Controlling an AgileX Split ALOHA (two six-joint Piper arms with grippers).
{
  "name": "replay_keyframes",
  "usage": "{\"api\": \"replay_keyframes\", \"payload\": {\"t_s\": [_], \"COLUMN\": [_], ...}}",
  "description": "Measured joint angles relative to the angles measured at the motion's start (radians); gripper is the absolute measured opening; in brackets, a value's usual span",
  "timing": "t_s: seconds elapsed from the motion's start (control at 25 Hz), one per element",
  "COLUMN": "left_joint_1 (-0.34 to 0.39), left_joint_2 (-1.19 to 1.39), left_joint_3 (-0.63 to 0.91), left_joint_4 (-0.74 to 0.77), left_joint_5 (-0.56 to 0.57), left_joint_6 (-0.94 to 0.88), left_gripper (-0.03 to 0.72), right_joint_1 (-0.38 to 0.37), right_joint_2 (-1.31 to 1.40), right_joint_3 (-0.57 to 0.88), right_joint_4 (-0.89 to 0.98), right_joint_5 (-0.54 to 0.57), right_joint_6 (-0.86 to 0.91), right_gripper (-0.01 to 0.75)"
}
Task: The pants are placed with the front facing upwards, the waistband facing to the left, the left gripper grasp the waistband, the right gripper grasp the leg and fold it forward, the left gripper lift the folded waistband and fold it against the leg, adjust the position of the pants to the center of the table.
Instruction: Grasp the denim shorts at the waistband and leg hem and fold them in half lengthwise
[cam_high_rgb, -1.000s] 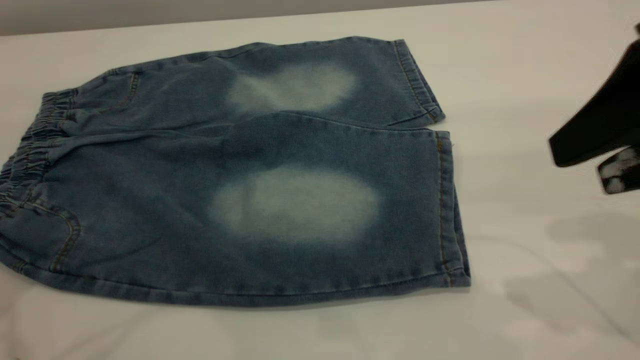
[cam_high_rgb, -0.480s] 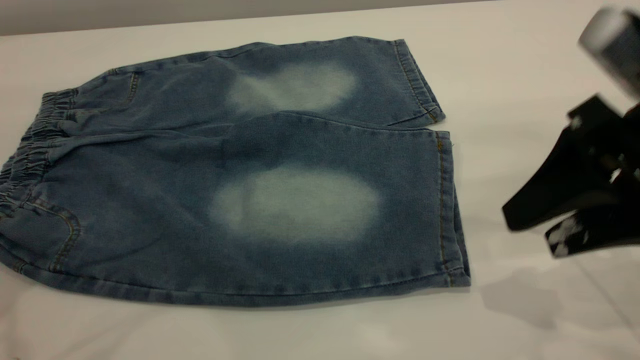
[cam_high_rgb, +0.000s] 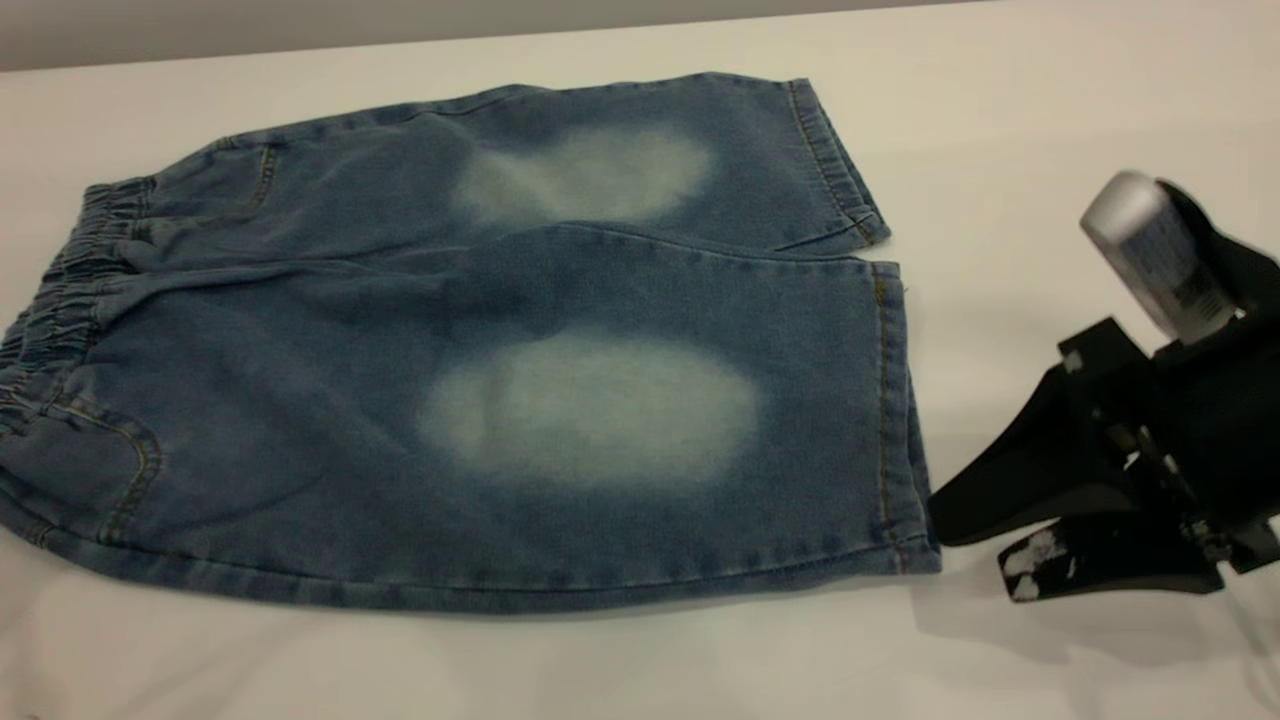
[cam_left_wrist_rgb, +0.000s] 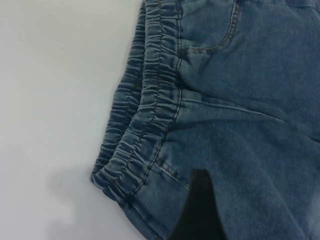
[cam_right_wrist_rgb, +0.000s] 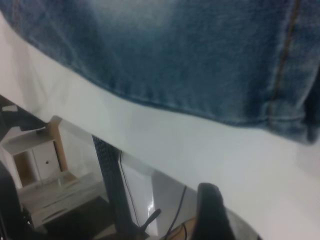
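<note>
R gripper (cam_high_rgb: 975, 555) sits low, jaws apart, just beside the near leg's hem corner; the pants (cam_high_rgb: 480, 400) lie flat on the table (cam_high_rgb: 1000, 130), long axis running away from its tips toward the waistband (cam_high_rgb: 60, 300) at the far end. L gripper (cam_left_wrist_rgb: 197, 210) hangs over that band, prob. not yet gripping; can't tell its jaws. Vs 1 s ago, R gripper has dropped and closed in on the hem; pants unmoved.
</note>
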Motion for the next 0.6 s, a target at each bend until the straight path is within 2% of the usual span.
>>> {"api": "replay_keyframes", "payload": {"t_s": [0.12,0.6], "left_joint_1": [0.0,0.0], "left_joint_2": [0.0,0.0], "left_joint_3": [0.0,0.0], "left_joint_4": [0.0,0.0], "left_joint_5": [0.0,0.001], "left_joint_6": [0.0,0.002], "left_gripper": [0.526,0.526], "right_joint_1": [0.0,0.0], "right_joint_2": [0.06,0.212], "right_joint_3": [0.0,-0.059], "right_joint_4": [0.035,0.113], "right_joint_5": [0.038,0.132], "right_joint_6": [-0.053,-0.053], "right_gripper": [0.406,0.406]}}
